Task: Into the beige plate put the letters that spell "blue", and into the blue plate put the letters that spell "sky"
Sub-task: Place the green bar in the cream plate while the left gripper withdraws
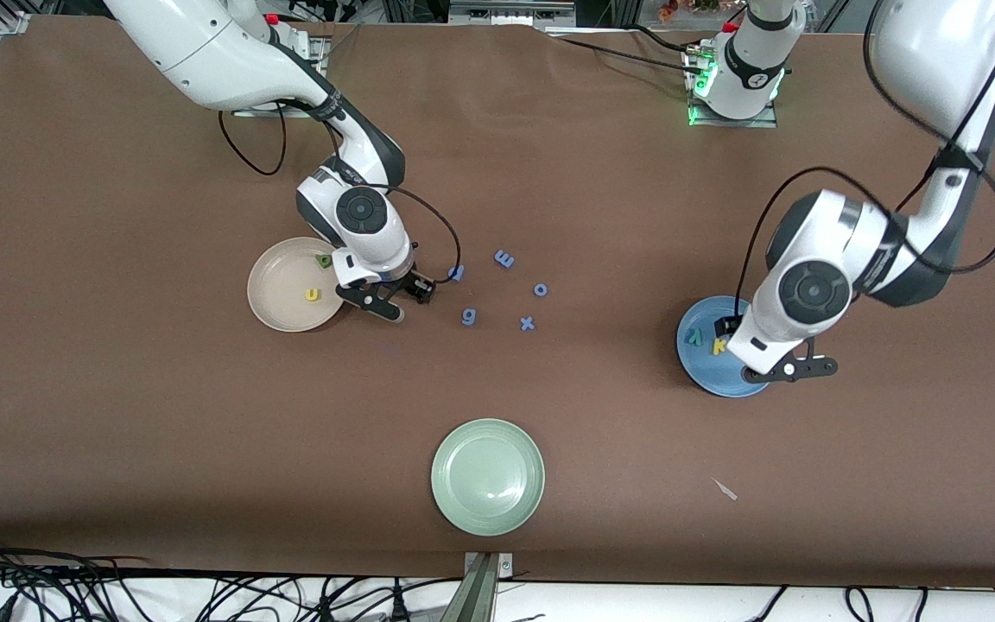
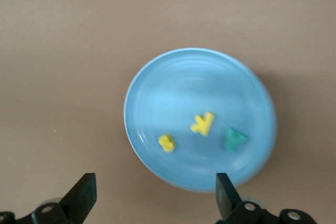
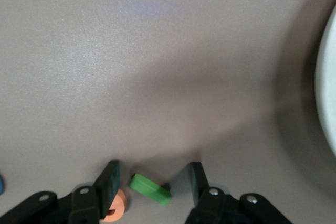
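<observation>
A brown desk (image 1: 117,389) fills the scene, with cables along its near edge and the two arm bases at its far edge.

The beige plate (image 1: 277,302) lies toward the right arm's end and holds the yellow u (image 1: 313,295) and the dark green b (image 1: 323,260). The right end effector (image 1: 394,302) is low over the desk just beside that plate; between its parted fingers lies the light green l bar (image 3: 151,189), with the orange e (image 3: 116,206) at one finger, and whether either is gripped cannot be told.

The blue plate (image 2: 199,119) lies toward the left arm's end and holds the yellow s (image 2: 167,142), yellow k (image 2: 202,123) and teal y (image 2: 233,139). The left end effector (image 2: 155,198) hovers over its edge, fingers spread wide and empty.

Blue letters (image 1: 504,258) lie scattered between the plates; a pale green plate (image 1: 487,476) sits nearer the camera.
</observation>
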### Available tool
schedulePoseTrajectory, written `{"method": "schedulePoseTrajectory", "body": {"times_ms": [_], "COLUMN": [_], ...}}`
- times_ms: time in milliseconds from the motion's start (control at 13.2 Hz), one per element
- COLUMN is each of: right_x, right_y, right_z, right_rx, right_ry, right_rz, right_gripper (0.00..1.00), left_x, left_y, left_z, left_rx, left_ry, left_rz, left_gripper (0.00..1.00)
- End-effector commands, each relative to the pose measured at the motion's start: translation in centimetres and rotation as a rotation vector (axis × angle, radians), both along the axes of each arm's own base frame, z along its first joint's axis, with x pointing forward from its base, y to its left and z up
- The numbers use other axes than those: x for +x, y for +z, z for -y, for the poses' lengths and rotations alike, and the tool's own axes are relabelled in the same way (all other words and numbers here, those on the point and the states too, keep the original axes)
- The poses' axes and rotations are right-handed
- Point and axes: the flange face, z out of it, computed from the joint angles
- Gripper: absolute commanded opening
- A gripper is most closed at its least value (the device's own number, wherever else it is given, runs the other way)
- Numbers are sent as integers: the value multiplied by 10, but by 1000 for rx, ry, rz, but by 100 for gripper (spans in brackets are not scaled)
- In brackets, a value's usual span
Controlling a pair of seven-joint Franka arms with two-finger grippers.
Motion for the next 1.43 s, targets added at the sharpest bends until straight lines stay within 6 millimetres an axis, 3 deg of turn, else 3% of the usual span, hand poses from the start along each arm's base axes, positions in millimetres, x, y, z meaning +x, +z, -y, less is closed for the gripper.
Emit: {"method": "schedulePoseTrajectory", "body": {"times_ms": [0,302,453,604,755,906,1132,1358], "right_x": [-10,-14,-16,-16,-18,-17,-18,-21], "right_y": [-10,-8,-7,-7,-8,-8,-8,-10], "right_z": [-6,-11,-13,-12,-12,-11,-10,-10], "right_rx": [-6,-1,-2,-3,-7,-12,-15,-20], "right_ry": [-5,-20,-21,-20,-7,15,20,25], "right_rz": [-7,-11,-11,-12,-13,-8,-10,-15], "right_gripper": [62,53,51,51,51,51,46,31], "left_x": [-6,-2,-13,-25,-36,-47,-65,-66], "left_y": [86,178,219,236,242,234,229,231], "left_z": [7,-3,-10,-24,-49,-71,-80,-87], "left_rx": [-82,-197,-196,-176,-180,-246,-239,-236], "left_ry": [-40,-80,-108,-192,-197,-232,-220,-214], "left_rz": [12,-13,42,54,72,118,129,120], "left_gripper": [100,100,100,100,100,100,100,100]}}
